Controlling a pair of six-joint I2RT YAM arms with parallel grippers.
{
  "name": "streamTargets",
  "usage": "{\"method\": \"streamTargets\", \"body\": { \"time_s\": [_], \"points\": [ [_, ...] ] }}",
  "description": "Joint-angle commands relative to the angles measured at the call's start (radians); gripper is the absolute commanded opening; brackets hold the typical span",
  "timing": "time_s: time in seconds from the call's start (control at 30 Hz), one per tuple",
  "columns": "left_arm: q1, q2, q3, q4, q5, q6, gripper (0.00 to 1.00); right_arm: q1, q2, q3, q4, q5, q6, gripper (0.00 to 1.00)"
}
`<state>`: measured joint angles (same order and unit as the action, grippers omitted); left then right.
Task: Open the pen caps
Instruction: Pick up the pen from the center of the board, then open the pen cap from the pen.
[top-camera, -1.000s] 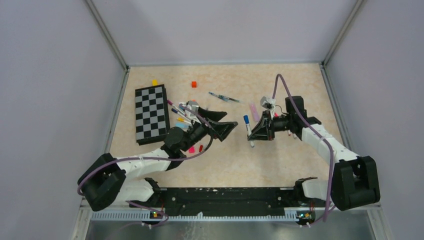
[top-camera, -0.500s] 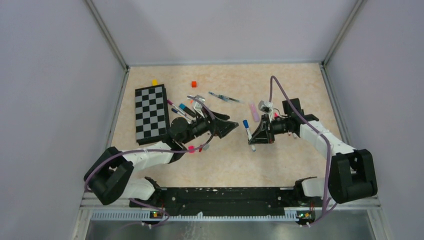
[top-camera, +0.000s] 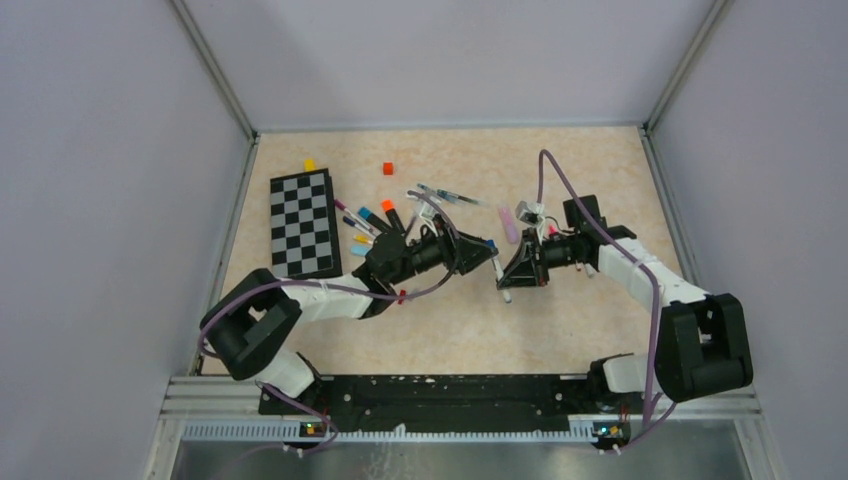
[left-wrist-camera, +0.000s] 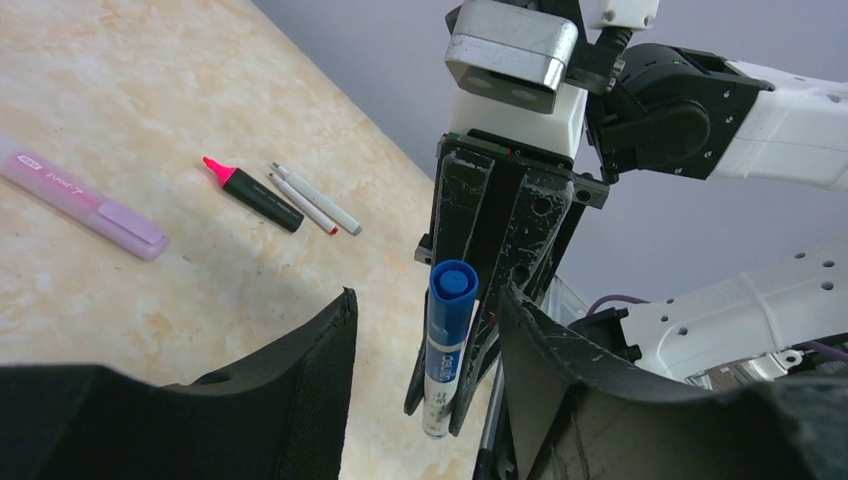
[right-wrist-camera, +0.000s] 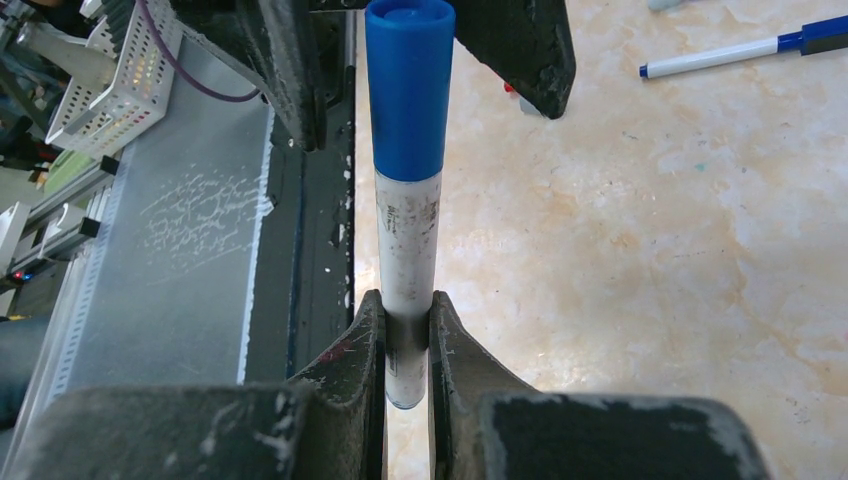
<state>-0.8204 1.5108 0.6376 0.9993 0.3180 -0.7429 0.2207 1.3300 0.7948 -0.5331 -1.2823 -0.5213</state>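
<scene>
My right gripper (right-wrist-camera: 408, 335) is shut on the lower end of a white pen (right-wrist-camera: 408, 240) and holds it off the table. The pen's blue cap (right-wrist-camera: 408, 90) points toward my left arm. My left gripper (left-wrist-camera: 425, 335) is open, with its jaws on either side of the blue cap (left-wrist-camera: 452, 290). One finger (left-wrist-camera: 560, 370) is close beside the cap and the other stands well off it. In the top view both grippers meet at the table's middle, the left gripper (top-camera: 487, 256) around the cap (top-camera: 491, 244).
A checkerboard (top-camera: 303, 222) lies at the left, with several pens (top-camera: 368, 226) beside it. A red cube (top-camera: 387, 168) and a yellow cube (top-camera: 309, 164) lie behind. A pink highlighter (left-wrist-camera: 85, 195), a black highlighter (left-wrist-camera: 255, 195) and two thin pens (left-wrist-camera: 315, 200) lie near the right arm.
My left arm has swung right to the pen in my right gripper, and its jaws have narrowed around the blue cap. The right gripper has barely moved.
</scene>
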Motion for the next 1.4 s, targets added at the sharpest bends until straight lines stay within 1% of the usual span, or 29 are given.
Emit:
{"method": "streamTargets", "body": {
  "time_s": [0.0, 0.23, 0.37, 0.4, 0.43, 0.47, 0.5, 0.53, 0.57, 0.6, 0.63, 0.7, 0.73, 0.8, 0.93, 1.13, 1.17, 1.27, 1.33, 1.37],
  "points": [
    [-0.01, 0.034, 0.053, 0.108, -0.014, -0.02, 0.55, 0.01, 0.006, 0.045, 0.003, -0.026, -0.032, 0.0],
    [-0.024, 0.078, 0.08, 0.14, 0.03, -0.053, 0.42, 0.009, 0.008, 0.049, -0.004, -0.02, -0.037, 0.0],
    [-0.029, 0.087, 0.085, 0.147, 0.052, -0.06, 0.3, 0.009, 0.008, 0.052, -0.01, -0.018, -0.04, 0.0],
    [-0.032, 0.089, 0.086, 0.147, 0.057, -0.06, 0.27, 0.011, 0.007, 0.052, -0.012, -0.018, -0.04, 0.0],
    [-0.033, 0.088, 0.086, 0.147, 0.062, -0.061, 0.21, 0.01, 0.006, 0.053, -0.013, -0.017, -0.041, 0.0],
    [-0.035, 0.089, 0.085, 0.147, 0.062, -0.061, 0.1, 0.01, 0.006, 0.053, -0.012, -0.017, -0.04, 0.0],
    [-0.038, 0.088, 0.083, 0.15, 0.06, -0.062, 0.02, 0.009, 0.005, 0.053, -0.012, -0.015, -0.038, 0.0],
    [-0.04, 0.086, 0.08, 0.154, 0.057, -0.062, 0.0, 0.01, 0.005, 0.053, -0.006, -0.015, -0.031, 0.0],
    [-0.042, 0.083, 0.077, 0.154, 0.05, -0.063, 0.0, 0.009, 0.004, 0.055, 0.001, -0.015, -0.018, 0.02],
    [-0.046, 0.078, 0.074, 0.154, 0.038, -0.063, 0.0, 0.009, 0.001, 0.056, 0.013, -0.015, 0.0, 0.14],
    [-0.052, 0.074, 0.069, 0.154, 0.021, -0.06, 0.0, 0.008, -0.002, 0.056, 0.028, -0.017, 0.021, 0.3],
    [-0.064, 0.066, 0.055, 0.16, -0.014, -0.053, 0.0, 0.009, -0.008, 0.055, 0.052, -0.019, 0.053, 0.44],
    [-0.071, 0.065, 0.045, 0.168, -0.034, -0.05, 0.0, 0.008, -0.009, 0.054, 0.065, -0.019, 0.074, 0.48],
    [-0.082, 0.064, 0.017, 0.206, -0.073, -0.051, 0.0, 0.008, -0.013, 0.051, 0.093, -0.018, 0.109, 0.5],
    [-0.097, 0.072, -0.015, 0.274, -0.115, -0.06, 0.0, 0.006, -0.017, 0.044, 0.154, -0.032, 0.186, 0.49],
    [-0.112, 0.081, -0.014, 0.282, -0.134, -0.051, 0.0, -0.004, -0.022, 0.038, 0.223, -0.054, 0.27, 0.47],
    [-0.114, 0.083, -0.014, 0.285, -0.135, -0.051, 0.0, -0.005, -0.024, 0.037, 0.233, -0.056, 0.285, 0.45],
    [-0.118, 0.085, -0.012, 0.292, -0.144, -0.046, 0.0, -0.005, -0.026, 0.032, 0.257, -0.055, 0.306, 0.31],
    [-0.118, 0.079, -0.014, 0.294, -0.15, -0.039, 0.0, -0.006, -0.026, 0.031, 0.269, -0.053, 0.317, 0.17],
    [-0.119, 0.075, -0.015, 0.295, -0.155, -0.037, 0.0, -0.006, -0.026, 0.03, 0.272, -0.052, 0.322, 0.07]
  ]
}}
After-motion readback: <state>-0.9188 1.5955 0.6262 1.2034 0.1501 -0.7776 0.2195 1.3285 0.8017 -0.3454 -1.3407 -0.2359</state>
